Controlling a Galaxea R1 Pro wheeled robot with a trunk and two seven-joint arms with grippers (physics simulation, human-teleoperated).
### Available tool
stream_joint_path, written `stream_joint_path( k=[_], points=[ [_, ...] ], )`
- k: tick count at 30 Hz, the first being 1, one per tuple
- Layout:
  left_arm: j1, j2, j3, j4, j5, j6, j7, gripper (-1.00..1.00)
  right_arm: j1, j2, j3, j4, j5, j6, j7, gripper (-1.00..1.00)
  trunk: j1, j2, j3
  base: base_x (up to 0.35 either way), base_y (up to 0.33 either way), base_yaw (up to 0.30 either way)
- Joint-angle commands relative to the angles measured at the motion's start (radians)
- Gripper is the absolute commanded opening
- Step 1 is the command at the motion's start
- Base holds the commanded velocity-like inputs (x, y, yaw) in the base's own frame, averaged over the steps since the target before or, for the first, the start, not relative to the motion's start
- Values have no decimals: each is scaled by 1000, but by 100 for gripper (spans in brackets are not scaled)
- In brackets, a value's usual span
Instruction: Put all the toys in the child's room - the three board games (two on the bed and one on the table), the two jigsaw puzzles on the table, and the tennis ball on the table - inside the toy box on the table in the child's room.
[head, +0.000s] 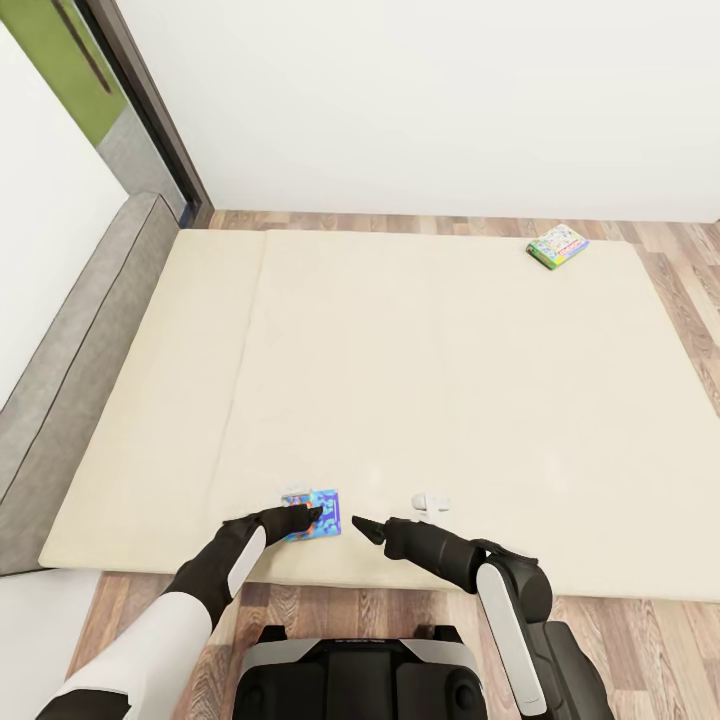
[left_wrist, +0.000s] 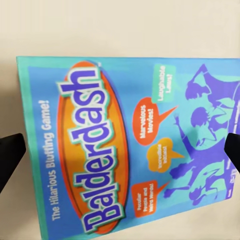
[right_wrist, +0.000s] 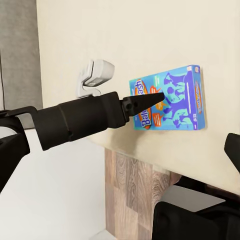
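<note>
The left gripper (head: 312, 516), jaws spread wide and empty, hovers over the blue-purple board game (left_wrist: 130, 145) on the bed (head: 420, 380); next, presumably, descend and close across it.

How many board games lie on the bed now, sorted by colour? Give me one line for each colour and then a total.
Blue-purple board game, near edge of the bed, under the left gripper: 1
Green-edged board game, far corner: 1
Total: 2
</note>
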Motion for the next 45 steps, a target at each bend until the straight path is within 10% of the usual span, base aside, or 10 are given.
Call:
stream_joint_path(
  k=[1,45],
  points=[
    [0,0,-2,-2,8,6,1,100,0,1,-1,-1,3,5,5,100,0,-1,-1,0,0,0],
    [0,-1,-2,-3,8,6,2,100,1,1,-1,-1,-1,4,5,100,0,-1,-1,0,-18,-4]
  ],
)
